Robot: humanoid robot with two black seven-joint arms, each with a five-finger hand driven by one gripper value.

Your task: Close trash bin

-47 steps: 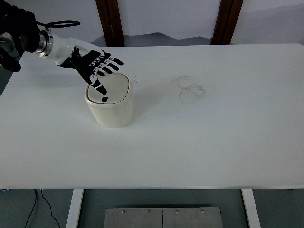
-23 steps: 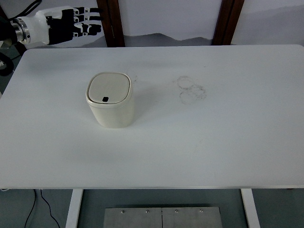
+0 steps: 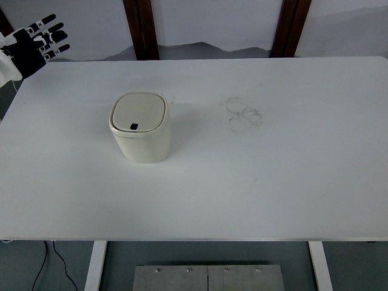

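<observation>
A cream trash bin (image 3: 140, 130) stands on the white table (image 3: 254, 182), left of the middle. Its flat lid (image 3: 139, 113) lies down on the bin, with a small black mark near its front edge. My left hand (image 3: 37, 43) is at the far upper left of the head view, beyond the table's corner and well away from the bin. Its fingers are spread and it holds nothing. The right arm does not show.
Faint ring marks (image 3: 244, 113) are on the table surface right of the bin. Two dark wooden posts (image 3: 140, 27) stand behind the table's far edge. A grey plate (image 3: 207, 277) lies on the floor under the near edge.
My left hand was over the bin's lid one second ago. It has lifted off and drawn back up and to the left, past the table's corner. The bin has not moved.
</observation>
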